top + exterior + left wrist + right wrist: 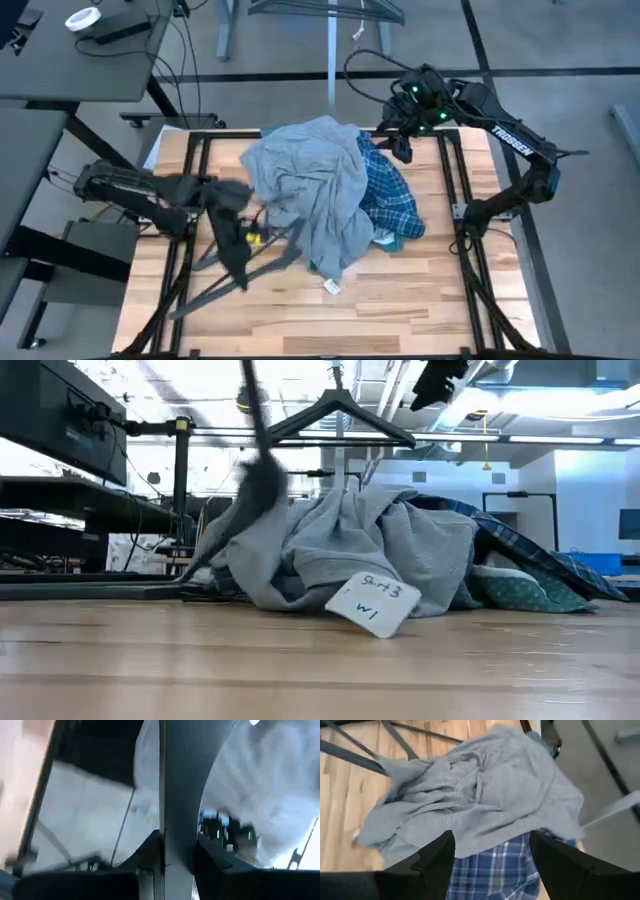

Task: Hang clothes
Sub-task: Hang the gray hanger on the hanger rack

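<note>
None hung yet, judging by the heap. At the left gripper [232,208], near the left side of the table [420,300]: fingers closed, seemingly clamped on the bar of a dark hanger [240,255], blurred, lifted off the wood just beside the left edge of the pile. At the right gripper [405,148], above the far right of the pile: fingers apart, nothing between them, no contact with any cloth. Below and between the two: all three shirts bunched in one mound at mid-table. On top, the grey tee [310,190], draped over most of the rest. Under it on the right, the plaid shirt [392,198], partly uncovered. At the near right edge, only a small patch of the green shirt [386,240]. Lying on the wood by the near edge of the mound, a paper tag [330,287]. Counts as the opening step at best: hanger in hand, no garment on it. Leaves threading, lifting and hanging for every shirt.
</note>
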You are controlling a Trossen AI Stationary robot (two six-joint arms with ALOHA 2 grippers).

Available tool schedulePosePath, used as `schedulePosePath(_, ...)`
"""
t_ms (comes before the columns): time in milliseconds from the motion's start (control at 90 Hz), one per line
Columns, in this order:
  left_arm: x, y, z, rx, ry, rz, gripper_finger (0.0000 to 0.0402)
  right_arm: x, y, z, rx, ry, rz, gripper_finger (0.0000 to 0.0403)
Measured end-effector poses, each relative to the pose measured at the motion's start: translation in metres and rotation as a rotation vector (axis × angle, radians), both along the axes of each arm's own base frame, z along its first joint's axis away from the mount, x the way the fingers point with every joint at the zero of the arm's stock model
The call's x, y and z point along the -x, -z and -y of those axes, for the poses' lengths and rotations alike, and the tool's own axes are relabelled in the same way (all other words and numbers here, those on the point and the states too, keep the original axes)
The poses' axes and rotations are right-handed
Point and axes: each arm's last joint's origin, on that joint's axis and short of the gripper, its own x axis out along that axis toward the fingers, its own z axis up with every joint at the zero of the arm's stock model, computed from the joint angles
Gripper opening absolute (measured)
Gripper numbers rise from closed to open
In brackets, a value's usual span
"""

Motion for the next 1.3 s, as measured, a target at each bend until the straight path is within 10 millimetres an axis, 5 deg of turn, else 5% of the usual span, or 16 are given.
schedulePosePath(211, 0.009, -0.06, -0.038, -0.045, -0.161, 0.282, 0.0054, -0.019, -0.013, -0.011, 0.188, -0.156, 0.143, 0.024)
schedulePosePath(411, 0.019, -0.089, -0.053, -0.103, -0.214, 0.453, 0.0054, -0.034, -0.025, -0.026, 0.308, -0.257, 0.27, 0.024)
schedulePosePath(856, 0.013, -0.089, -0.049, -0.145, -0.16, 0.527, 0.0054, -0.088, -0.01, -0.047, 0.323, -0.367, 0.356, 0.0239)
schedulePosePath(1300, 0.013, -0.089, -0.047, -0.17, -0.141, 0.568, 0.0054, -0.091, -0.008, -0.048, 0.233, -0.419, 0.39, 0.0165)
